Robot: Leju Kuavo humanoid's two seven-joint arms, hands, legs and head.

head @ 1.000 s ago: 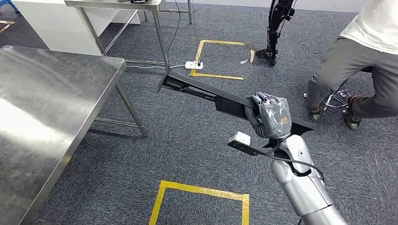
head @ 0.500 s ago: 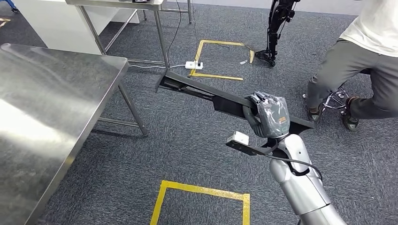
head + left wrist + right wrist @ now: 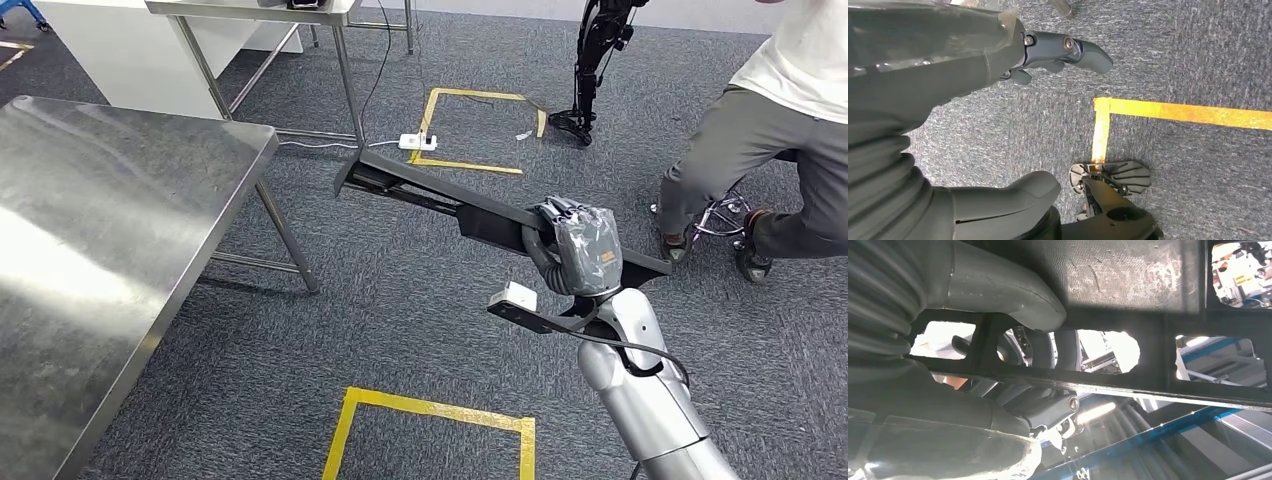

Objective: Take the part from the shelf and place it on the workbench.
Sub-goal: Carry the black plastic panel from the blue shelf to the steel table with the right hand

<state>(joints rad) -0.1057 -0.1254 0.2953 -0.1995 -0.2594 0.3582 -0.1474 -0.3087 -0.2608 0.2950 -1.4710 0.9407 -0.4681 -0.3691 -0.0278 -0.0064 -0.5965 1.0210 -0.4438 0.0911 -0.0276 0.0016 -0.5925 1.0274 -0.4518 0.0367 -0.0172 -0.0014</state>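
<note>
My right hand (image 3: 582, 250) grips a long black part (image 3: 430, 192) near its right end and holds it level above the carpet. The part's far end points left toward the corner of the steel workbench (image 3: 100, 200), stopping short of it. In the right wrist view the thumb (image 3: 998, 290) wraps over the part's black frame (image 3: 1128, 280), with the fingers curled beneath a bar. My left hand (image 3: 948, 55) hangs over the carpet with thumb and fingers apart and nothing in them.
A person (image 3: 780, 120) sits on a stool at the right. A second steel table (image 3: 250, 10) and a white cabinet (image 3: 130, 50) stand at the back left. A power strip (image 3: 417, 142), a black stand (image 3: 590, 60) and yellow tape squares (image 3: 432, 410) are on the floor.
The whole picture has shifted slightly, so the camera has moved; the workbench corner sits a little further right. The part stays gripped in my right hand.
</note>
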